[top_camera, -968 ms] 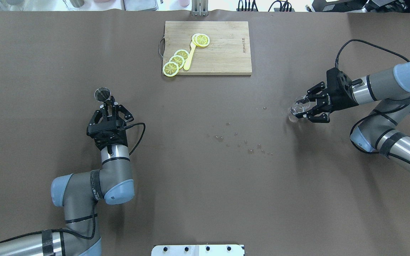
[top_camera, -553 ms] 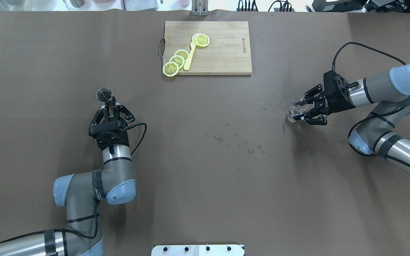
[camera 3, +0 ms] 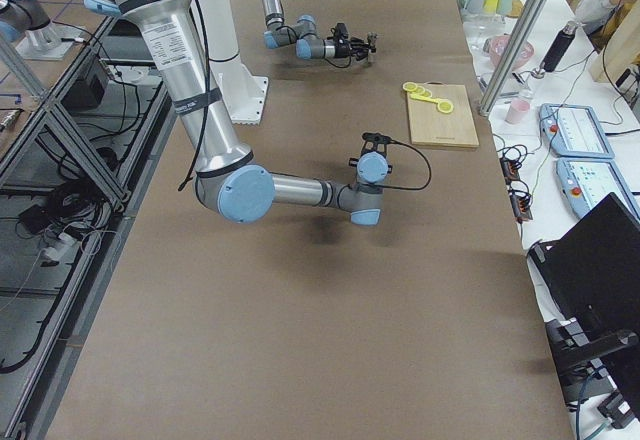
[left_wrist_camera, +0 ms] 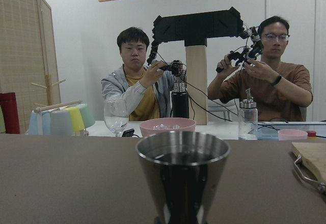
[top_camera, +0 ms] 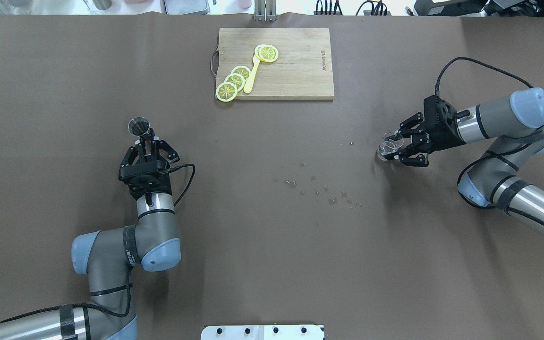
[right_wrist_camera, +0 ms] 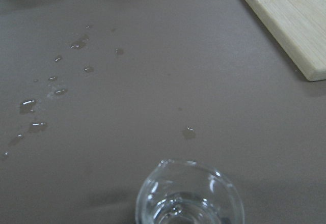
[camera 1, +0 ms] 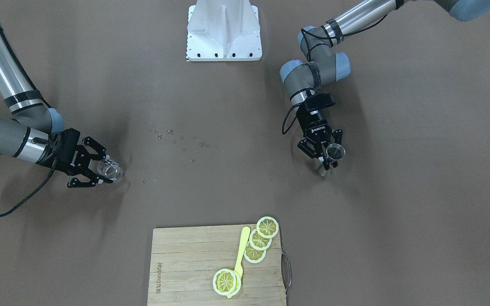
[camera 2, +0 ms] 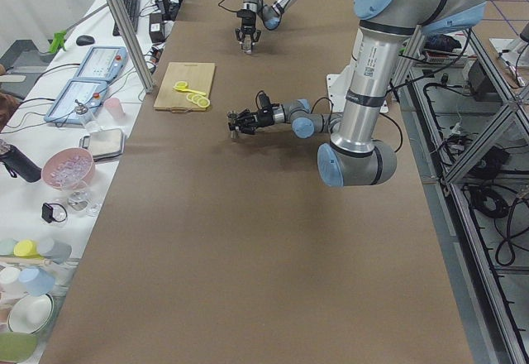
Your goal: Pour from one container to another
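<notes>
Pinching the steel jigger at its narrow waist, the left gripper holds it upright over the left part of the table. Well apart, on the right, the right gripper has its fingers pressed against both sides of the clear glass cup, low by the tabletop. Droplets lie between them; lemon slices rest on the cutting board at the far edge

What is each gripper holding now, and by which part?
The left gripper holds the steel jigger near its narrow waist; the right gripper holds the glass cup by its side wall.
</notes>
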